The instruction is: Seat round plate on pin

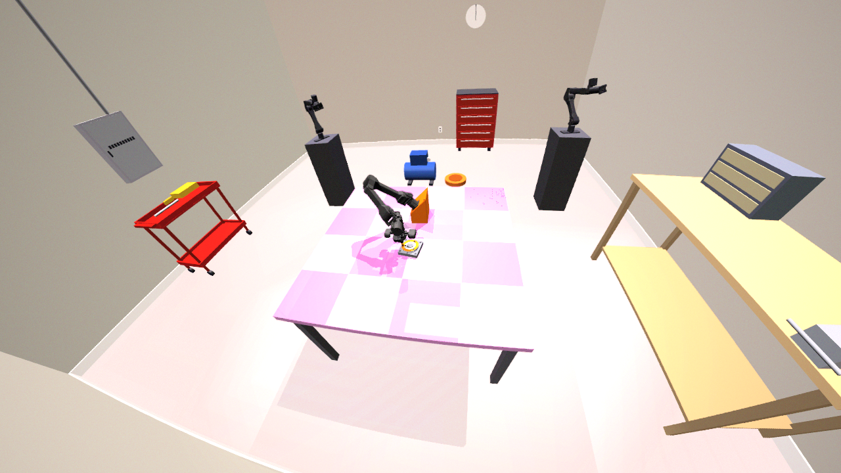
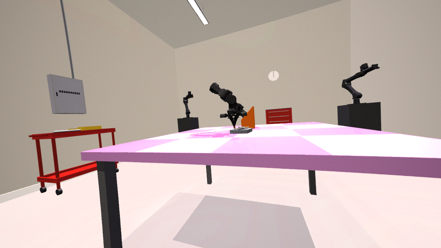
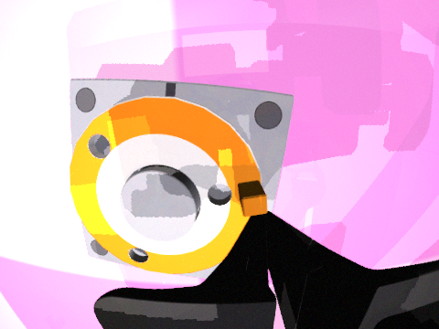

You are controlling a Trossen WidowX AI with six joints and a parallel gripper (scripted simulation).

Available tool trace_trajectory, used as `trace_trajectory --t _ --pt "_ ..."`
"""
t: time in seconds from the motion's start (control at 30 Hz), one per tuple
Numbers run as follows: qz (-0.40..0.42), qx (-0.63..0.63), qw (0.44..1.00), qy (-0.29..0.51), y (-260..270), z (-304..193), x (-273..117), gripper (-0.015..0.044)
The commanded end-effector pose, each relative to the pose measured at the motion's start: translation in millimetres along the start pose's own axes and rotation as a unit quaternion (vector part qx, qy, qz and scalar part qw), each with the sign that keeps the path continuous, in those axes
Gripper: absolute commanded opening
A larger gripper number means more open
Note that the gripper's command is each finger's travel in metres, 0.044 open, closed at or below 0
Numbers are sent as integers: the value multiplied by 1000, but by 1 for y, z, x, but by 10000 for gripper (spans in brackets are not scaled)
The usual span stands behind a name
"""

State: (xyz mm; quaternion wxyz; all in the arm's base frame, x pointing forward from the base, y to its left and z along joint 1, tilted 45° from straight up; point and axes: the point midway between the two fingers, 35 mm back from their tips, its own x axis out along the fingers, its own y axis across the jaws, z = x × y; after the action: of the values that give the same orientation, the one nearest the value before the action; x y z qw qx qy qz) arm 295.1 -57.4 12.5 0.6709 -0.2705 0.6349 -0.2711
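Beige walls, pale floor. Pink-and-white chequered counter on dark legs. Red wheeled cart; grey wall panel; red drawer chest; blue compressor; wooden workbench; round wall clock; ceiling strip light.

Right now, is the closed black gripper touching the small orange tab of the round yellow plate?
Touching. In the wrist view the shut gripper tip meets the orange tab with no gap visible, at the edge of the plate.

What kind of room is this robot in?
Probably a workshop or robot lab: there is a red tool chest, a blue air compressor, a red cart, and two more robot arms on black pedestals.
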Motion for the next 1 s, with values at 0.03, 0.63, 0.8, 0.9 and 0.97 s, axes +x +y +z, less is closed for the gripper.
trace_trajectory --t 0.03,0.63,0.8,0.9,0.97 --pt "-2 1 1000 -1 -1 7 0 0" --pt "-2 1 1000 -1 3 26 -1 0" --pt "-2 1 1000 -1 5 31 -2 0" --pt "-2 1 1000 -1 7 35 -3 0" --pt "-2 1 1000 -1 9 37 -3 0"
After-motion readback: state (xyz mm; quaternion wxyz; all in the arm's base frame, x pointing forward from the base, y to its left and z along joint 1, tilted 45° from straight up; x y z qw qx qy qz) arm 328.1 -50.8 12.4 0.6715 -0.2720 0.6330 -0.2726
